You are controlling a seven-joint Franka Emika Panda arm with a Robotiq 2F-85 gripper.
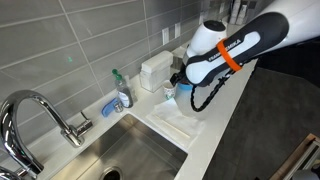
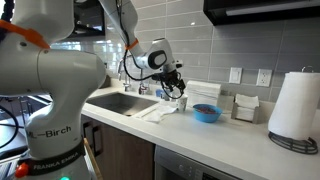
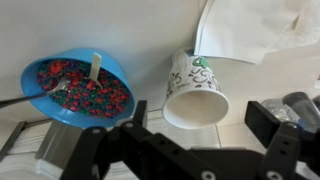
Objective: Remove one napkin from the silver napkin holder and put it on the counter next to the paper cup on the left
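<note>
The paper cup [image 3: 195, 92], white with a green print, stands on the white counter [image 3: 130, 30]; it also shows in an exterior view [image 2: 182, 101]. A white napkin [image 3: 255, 28] lies flat on the counter beside the cup, between it and the sink [image 2: 155, 112] [image 1: 178, 125]. My gripper [image 3: 202, 120] hangs above the cup, open and empty, with a finger on each side; it shows in both exterior views [image 2: 173, 85] [image 1: 183, 84]. The silver napkin holder [image 2: 244, 106] stands by the wall past the blue bowl; in the wrist view it shows as a grey box [image 3: 58, 150].
A blue bowl [image 3: 80, 88] [image 2: 207, 113] with colourful bits and a spoon sits close to the cup. A white boxy dispenser [image 1: 155, 68], a soap bottle [image 1: 122, 92], the faucet [image 1: 40, 115] and the sink [image 1: 140, 155] are nearby. A paper-towel roll [image 2: 295, 108] stands at the far end.
</note>
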